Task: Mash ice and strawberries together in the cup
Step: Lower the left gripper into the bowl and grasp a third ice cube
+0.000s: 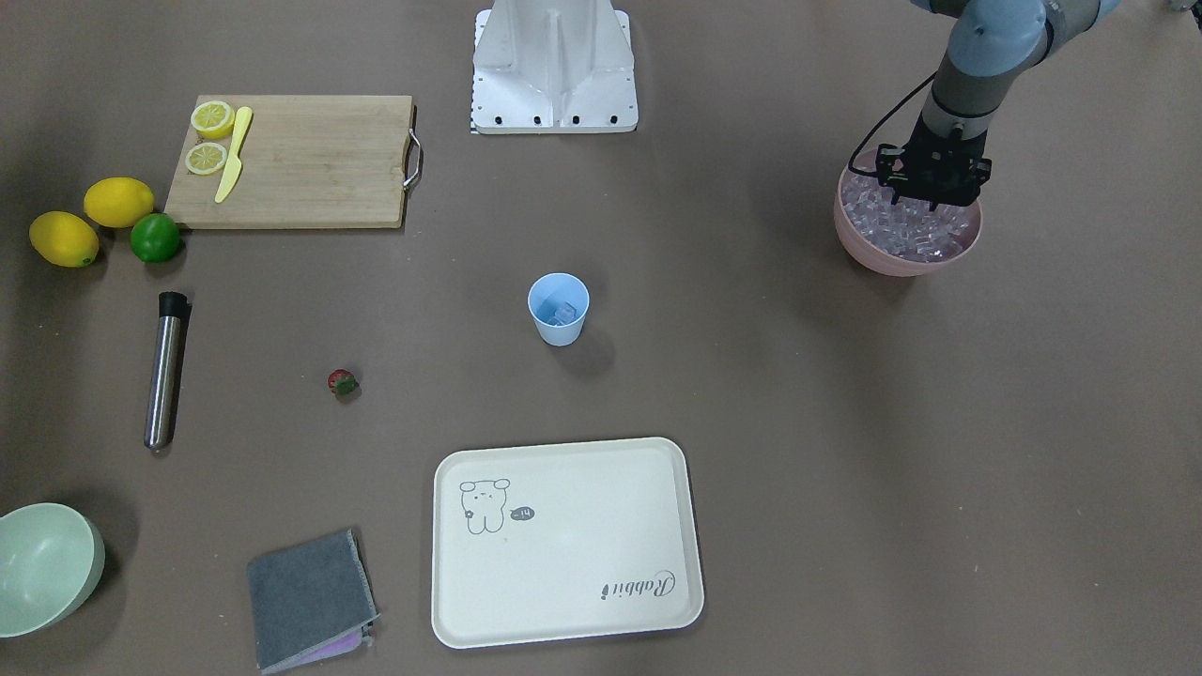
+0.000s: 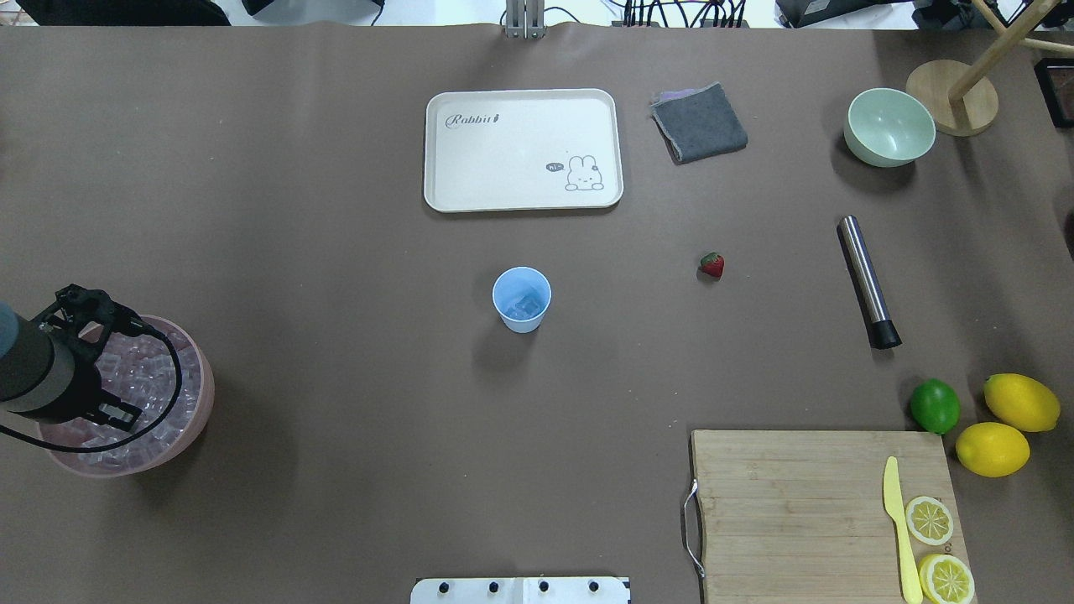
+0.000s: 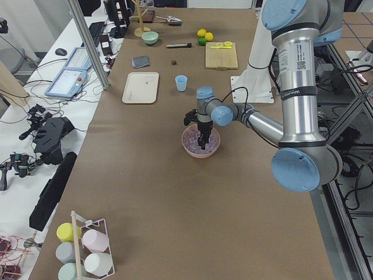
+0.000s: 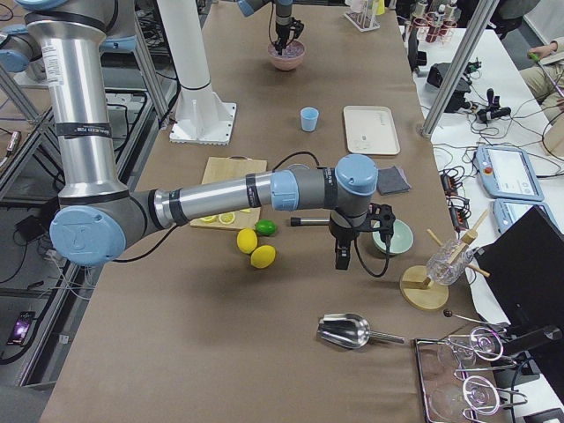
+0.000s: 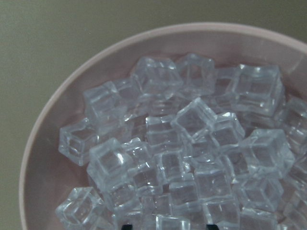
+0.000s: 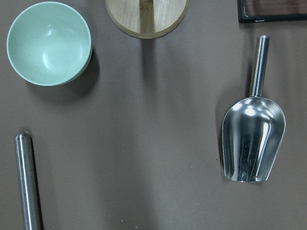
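Observation:
The light blue cup [image 1: 558, 310] stands upright mid-table with a few ice cubes inside; it also shows in the overhead view [image 2: 521, 299]. The tiny red strawberry [image 1: 342, 382] lies alone on the table, apart from the cup. Many clear ice cubes [image 5: 192, 143] fill the pink bowl [image 1: 864, 249]. My left gripper [image 1: 934, 188] points down just above that ice, and its two dark tips sit apart at the bottom edge of the left wrist view, so it is open and empty. My right gripper [image 4: 341, 258] hangs near the pale green bowl; it is open.
A steel muddler [image 1: 165, 371] lies beyond the strawberry. A cream tray [image 1: 563, 540], a grey cloth [image 1: 310, 601], a pale green bowl [image 1: 47, 563], a cutting board [image 1: 300, 160] with lemon slices and a knife, lemons and a lime [image 1: 155, 238] stand around. A metal scoop [image 6: 252, 139] lies under the right wrist.

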